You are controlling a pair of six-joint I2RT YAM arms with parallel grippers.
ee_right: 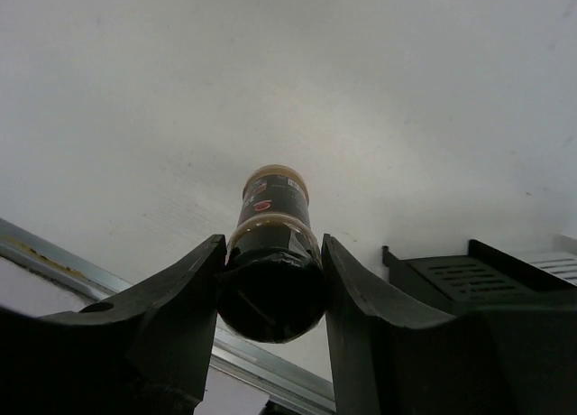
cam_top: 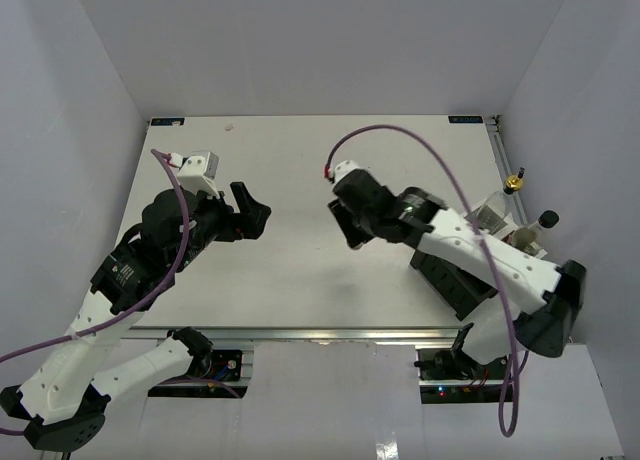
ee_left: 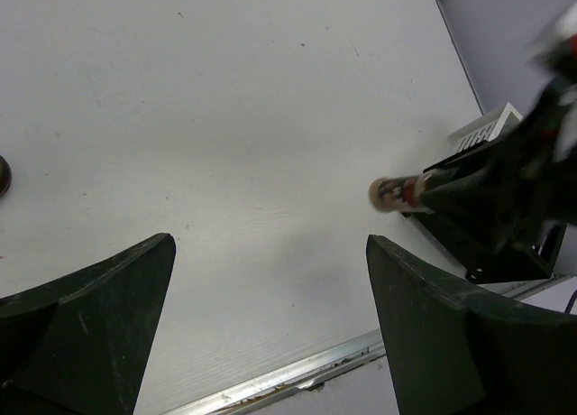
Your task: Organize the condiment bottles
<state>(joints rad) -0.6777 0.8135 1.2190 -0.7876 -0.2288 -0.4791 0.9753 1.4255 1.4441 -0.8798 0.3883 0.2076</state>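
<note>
My right gripper (ee_right: 272,245) is shut on a small dark jar (ee_right: 273,198) with a black lid, gripping it at the lid end and holding it tilted above the white table. In the top view this gripper (cam_top: 350,230) hangs over the table's middle. The held jar's base also shows in the left wrist view (ee_left: 392,194). My left gripper (ee_left: 270,253) is open and empty; in the top view it (cam_top: 250,212) sits left of centre. A gold-topped bottle (cam_top: 513,183) and a black-capped bottle (cam_top: 548,220) stand at the right edge. The other jars are hidden.
A black open-topped box (cam_top: 450,280) lies under the right arm, also in the right wrist view (ee_right: 478,271) and the left wrist view (ee_left: 487,244). A metal rail (ee_left: 270,383) runs along the table's near edge. A small dark object (ee_left: 3,176) is cut off at the left wrist view's left edge.
</note>
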